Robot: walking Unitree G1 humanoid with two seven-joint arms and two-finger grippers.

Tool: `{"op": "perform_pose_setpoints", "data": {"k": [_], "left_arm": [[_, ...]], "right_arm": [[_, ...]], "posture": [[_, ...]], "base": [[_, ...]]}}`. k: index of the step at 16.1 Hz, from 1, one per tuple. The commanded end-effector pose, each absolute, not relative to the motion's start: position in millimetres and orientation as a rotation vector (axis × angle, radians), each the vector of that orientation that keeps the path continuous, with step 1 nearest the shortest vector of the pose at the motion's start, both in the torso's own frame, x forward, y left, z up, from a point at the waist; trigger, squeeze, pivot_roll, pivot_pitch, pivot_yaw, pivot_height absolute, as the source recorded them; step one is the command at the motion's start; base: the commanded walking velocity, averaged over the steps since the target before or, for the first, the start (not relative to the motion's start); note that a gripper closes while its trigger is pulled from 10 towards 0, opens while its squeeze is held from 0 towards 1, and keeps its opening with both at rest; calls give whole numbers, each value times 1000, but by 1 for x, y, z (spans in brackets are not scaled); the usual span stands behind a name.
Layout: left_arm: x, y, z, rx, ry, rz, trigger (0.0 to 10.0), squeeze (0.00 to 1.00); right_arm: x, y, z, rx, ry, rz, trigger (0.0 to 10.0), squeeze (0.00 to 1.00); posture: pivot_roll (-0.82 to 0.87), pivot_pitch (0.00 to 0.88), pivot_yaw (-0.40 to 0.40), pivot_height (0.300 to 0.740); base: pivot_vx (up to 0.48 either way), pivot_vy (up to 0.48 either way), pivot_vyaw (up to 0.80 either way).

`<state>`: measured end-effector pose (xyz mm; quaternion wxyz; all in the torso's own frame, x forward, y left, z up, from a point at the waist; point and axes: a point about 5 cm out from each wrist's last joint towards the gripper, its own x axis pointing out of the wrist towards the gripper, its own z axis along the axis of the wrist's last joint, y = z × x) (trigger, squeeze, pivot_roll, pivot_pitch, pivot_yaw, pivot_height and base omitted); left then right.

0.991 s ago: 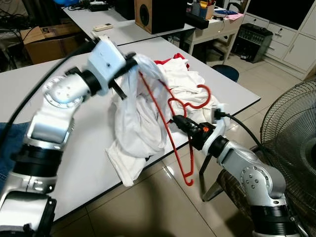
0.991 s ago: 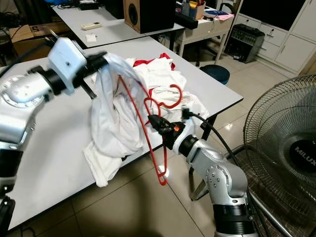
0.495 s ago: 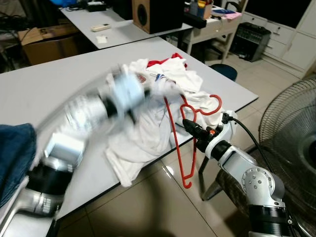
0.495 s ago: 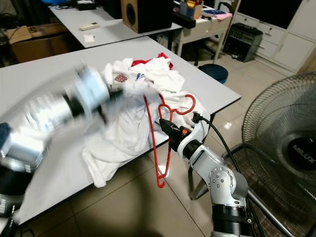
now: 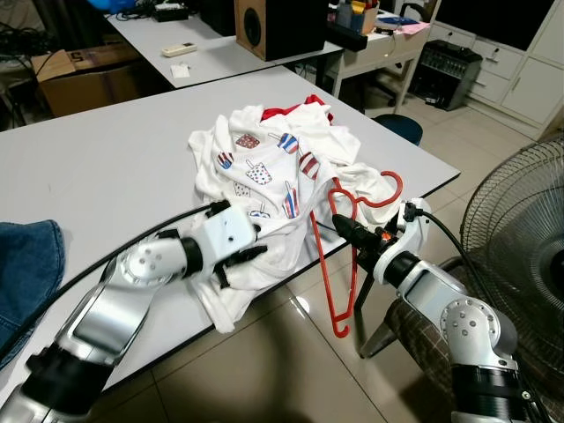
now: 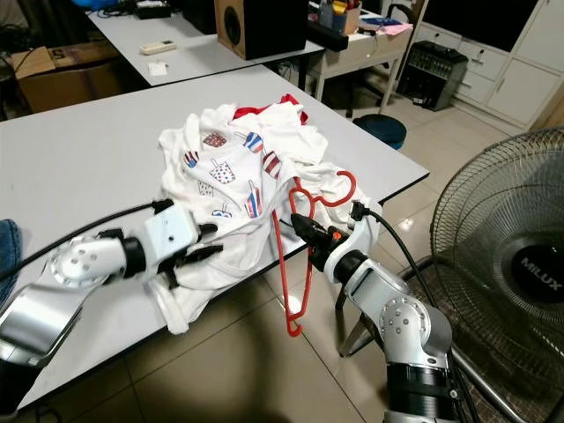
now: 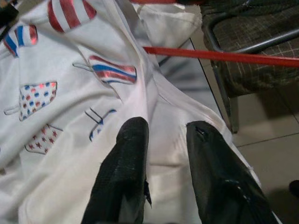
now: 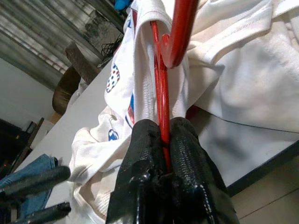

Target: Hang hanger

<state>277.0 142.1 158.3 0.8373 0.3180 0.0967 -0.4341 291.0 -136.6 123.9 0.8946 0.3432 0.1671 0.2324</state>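
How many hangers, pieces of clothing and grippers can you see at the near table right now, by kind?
Red hanger: 1
White clothes, one pile, separate pieces cannot be told apart: 1
Blue denim garment: 1
Grippers: 2, left gripper and right gripper
Total: 5

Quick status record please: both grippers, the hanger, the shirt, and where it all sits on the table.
left gripper: open, fingers resting on the white printed shirt near the table's front edge
right gripper: shut on the red hanger
red hanger: hook up by the shirt pile, frame dangling off the table edge over the floor
white printed shirt: heaped on the grey table, lower hem drooping over the edge
hanger in shirt: cannot tell
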Motion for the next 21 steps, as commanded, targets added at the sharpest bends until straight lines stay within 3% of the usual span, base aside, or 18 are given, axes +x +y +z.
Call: {"op": "perform_pose_setpoints", "data": {"k": [1,5,13,14,15,16,18,19,21], "left_arm": [[273,146,157,657,231,-898,10000,0],[271,139,144,529,285,-834,10000,0],[283,138,117,503,323,-659,10000,0],[281,135,123,484,279,-690,2588,0],[279,133,127,475,240,-730,4118,0],[274,127,135,432,162,-813,10000,0],[276,132,143,390,115,-799,10000,0],[278,134,148,362,91,-797,10000,1000],[286,140,149,384,81,-724,10000,1000]], "right_arm": [[290,-142,131,724,310,500,10000,0],[288,-142,143,764,246,579,10000,0],[285,-147,159,810,157,658,10000,0],[284,-148,160,810,153,663,10000,0],[284,-148,160,810,152,664,10000,0],[283,-148,160,808,152,667,10000,0],[283,-148,160,802,154,672,10000,0],[283,-148,161,799,156,675,10000,0],[283,-147,161,796,158,682,10000,0]], "posture": [[-126,0,-29,740],[-124,0,-32,740],[-136,0,-18,740],[-138,0,-17,740],[-138,0,-18,740],[-138,0,-18,740],[-137,0,-20,740],[-137,0,-21,740],[-136,0,-22,740]], "base": [[0,0,0],[0,0,0],[0,0,0],[0,0,0],[0,0,0],[0,0,0],[0,0,0],[0,0,0],[0,0,0]]}}
